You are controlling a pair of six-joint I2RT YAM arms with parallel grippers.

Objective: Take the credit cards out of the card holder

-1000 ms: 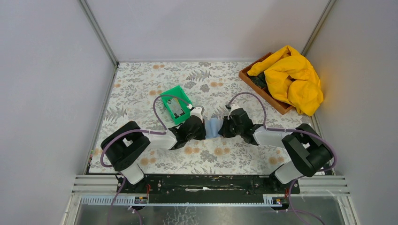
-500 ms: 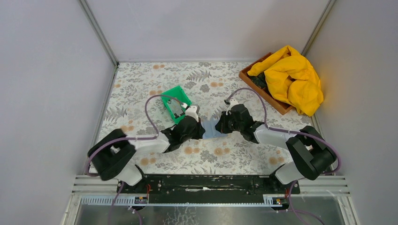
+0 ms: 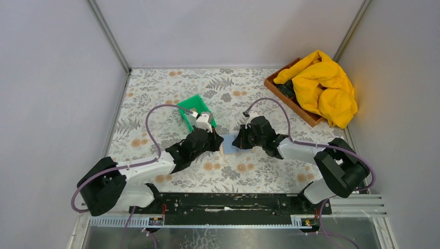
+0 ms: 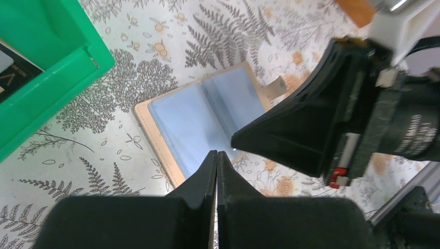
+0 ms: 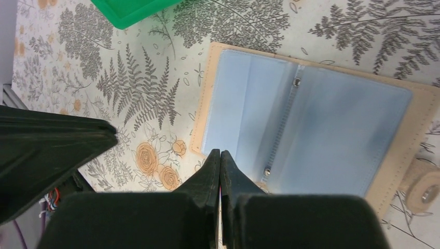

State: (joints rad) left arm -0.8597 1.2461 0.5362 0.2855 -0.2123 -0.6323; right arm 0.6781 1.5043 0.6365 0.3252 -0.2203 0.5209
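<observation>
the left pincer (image 4: pixel 217 153) has its two fingers pressed flat together with nothing between them. its tip sits over the tan edge of the card holder (image 4: pixel 202 118); whether it touches cannot be told. the right pincer (image 5: pixel 220 152) is likewise closed tight and holds nothing, its tip over the edge of the holder's blue lining, near the middle seam. from above, the two pincers point at each other from either side, with the holder between them, just in front of the arms.

the card holder lies open and flat on the flowered tablecloth (image 3: pixel 155 93), blue two-panel lining facing up. its small closing tab (image 5: pixel 423 187) sticks out past one tan edge and curls a little.

just beside the holder, on the left arm's side and a bit farther back, stands a green bin (image 4: pixel 57 65). a dark card (image 4: pixel 15 78) lies inside it, with a paler one partly showing at the picture's edge.

well apart, in the far right corner of the table, a wooden tray (image 3: pixel 290 101) carries a crumpled yellow cloth (image 3: pixel 324 85) that spills over its side.
</observation>
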